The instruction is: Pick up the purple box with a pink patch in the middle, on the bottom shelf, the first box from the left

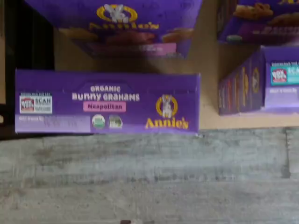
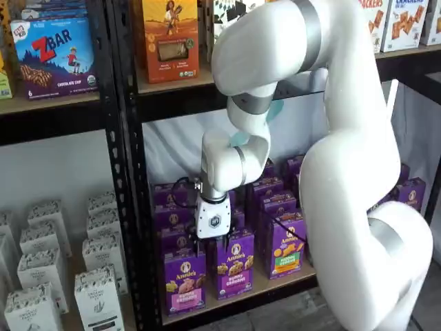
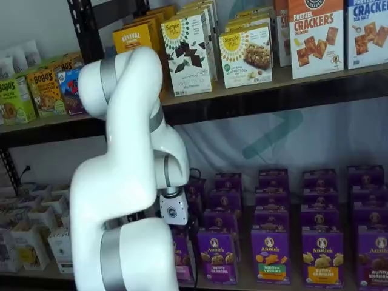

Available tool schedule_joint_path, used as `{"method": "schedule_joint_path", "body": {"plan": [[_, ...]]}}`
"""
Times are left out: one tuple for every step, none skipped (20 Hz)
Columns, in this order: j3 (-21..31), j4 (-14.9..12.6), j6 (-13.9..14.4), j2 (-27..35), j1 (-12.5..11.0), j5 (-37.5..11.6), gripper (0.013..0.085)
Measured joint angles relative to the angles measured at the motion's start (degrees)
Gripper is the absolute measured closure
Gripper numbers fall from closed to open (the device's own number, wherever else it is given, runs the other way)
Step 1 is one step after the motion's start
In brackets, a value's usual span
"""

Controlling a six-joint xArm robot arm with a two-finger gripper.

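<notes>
Purple box (image 2: 185,281), pink patch, upright at front of bottom shelf (image 2: 238,301); gripper (image 2: 210,243) at its one o'clock, fingers spread wide, nothing held.

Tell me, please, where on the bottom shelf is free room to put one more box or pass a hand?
On the bottom shelf, bare wood shows only as narrow lanes beside the purple box, toward its neighbour. Behind, the rows stand crowded. The floor in front is bare.
</notes>
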Motion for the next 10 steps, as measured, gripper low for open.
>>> {"method": "schedule_joint_path", "body": {"plan": [[-0.5, 0.0, 0.0, 0.4, 0.0, -0.2, 0.0130], [-1.0, -0.3, 0.2, 0.8, 0.0, -0.3, 0.0130], [-1.5, -0.7, 0.5, 1.1, -0.1, -0.3, 0.0130], [-2.2, -1.3, 1.1, 1.5, -0.1, -0.1, 0.0130], [-2.7, -1.5, 1.3, 1.7, -0.1, 0.1, 0.0130], [-3.1, -1.8, 1.6, 1.9, -0.1, 0.2, 0.0130], [-3.5, -1.8, 1.6, 2.0, -0.1, 0.4, 0.0130], [-3.9, -1.9, 1.8, 2.2, 0.0, 0.5, 0.0130], [-4.2, -1.8, 1.8, 2.4, 0.1, 0.7, 0.0130], [-4.5, -1.7, 1.8, 2.6, 0.2, 0.7, 0.0130]]}}
